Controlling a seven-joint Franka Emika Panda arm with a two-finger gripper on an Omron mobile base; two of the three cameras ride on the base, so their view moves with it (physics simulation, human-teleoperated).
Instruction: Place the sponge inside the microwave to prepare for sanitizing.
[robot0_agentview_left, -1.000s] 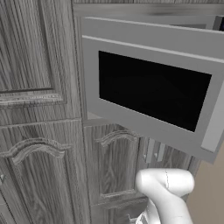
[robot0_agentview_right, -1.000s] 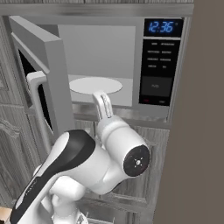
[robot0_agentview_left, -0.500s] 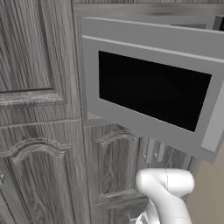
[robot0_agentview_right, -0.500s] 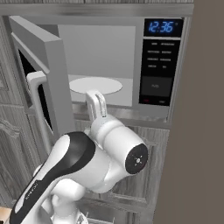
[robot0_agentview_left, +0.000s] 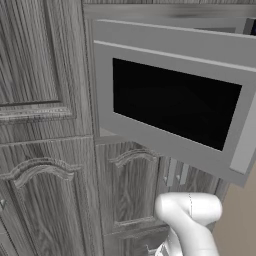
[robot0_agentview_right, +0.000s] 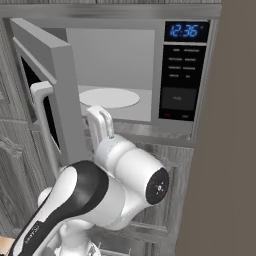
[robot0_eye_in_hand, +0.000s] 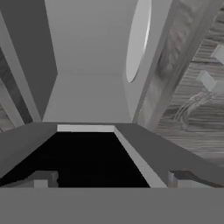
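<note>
Microwave cavity stands open, set into grey wood-grain cabinetry. Its door is swung outward on the left-side hinge; the left base view shows the outer face of that door with its black window and the pale bar handle at its free edge. In the right base view, the door is seen edge-on at the left of the cavity, with the handle facing the camera.

Inside the cavity, the white round plate lies flat on the floor. The black button panel sits to the right of the cavity, with the blue display above it.

The gripper is released: its two finger tips stand wide apart at the bottom of the hand view, with nothing between them. That view looks into the cavity, rolled so that the plate appears upright at the upper right. In the right base view, the pale fingers rise just in front of the lower front edge of the cavity, below the plate.
</note>
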